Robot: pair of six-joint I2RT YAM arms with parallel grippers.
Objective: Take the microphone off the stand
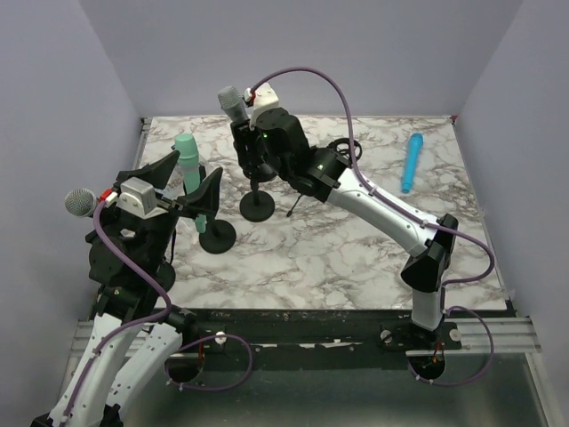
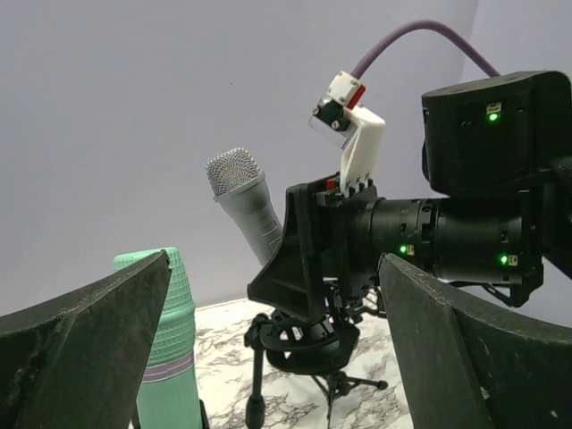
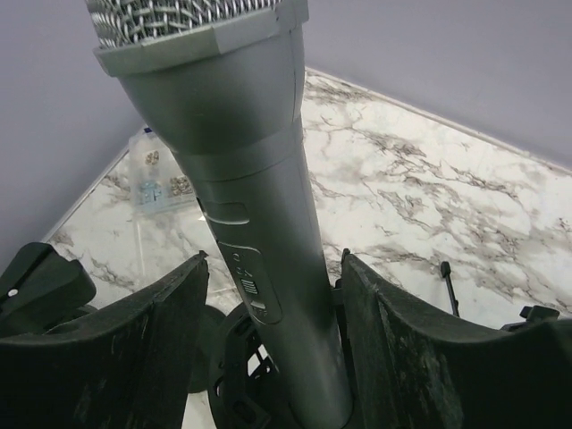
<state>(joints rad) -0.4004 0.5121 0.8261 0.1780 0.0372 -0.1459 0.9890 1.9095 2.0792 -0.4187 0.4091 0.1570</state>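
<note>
A grey microphone (image 1: 233,101) with a mesh head leans in the black stand (image 1: 258,205) at the back middle of the marble table. My right gripper (image 1: 243,135) is open around its body just above the shock mount. In the right wrist view the microphone (image 3: 255,179) passes between the fingers (image 3: 152,340). A gap shows on the left side, and the right finger is close against it. The mount (image 3: 234,357) lies below. The left wrist view shows the microphone (image 2: 246,201) tilted in the mount (image 2: 308,344). My left gripper (image 1: 182,182) is open and empty, apart from the stand.
A green microphone (image 1: 187,153) stands on its own round base (image 1: 217,236) beyond my left fingers. A blue microphone (image 1: 411,162) lies at the back right. A small tripod (image 2: 344,384) sits behind the stand. Another grey mesh head (image 1: 80,202) shows beside my left wrist.
</note>
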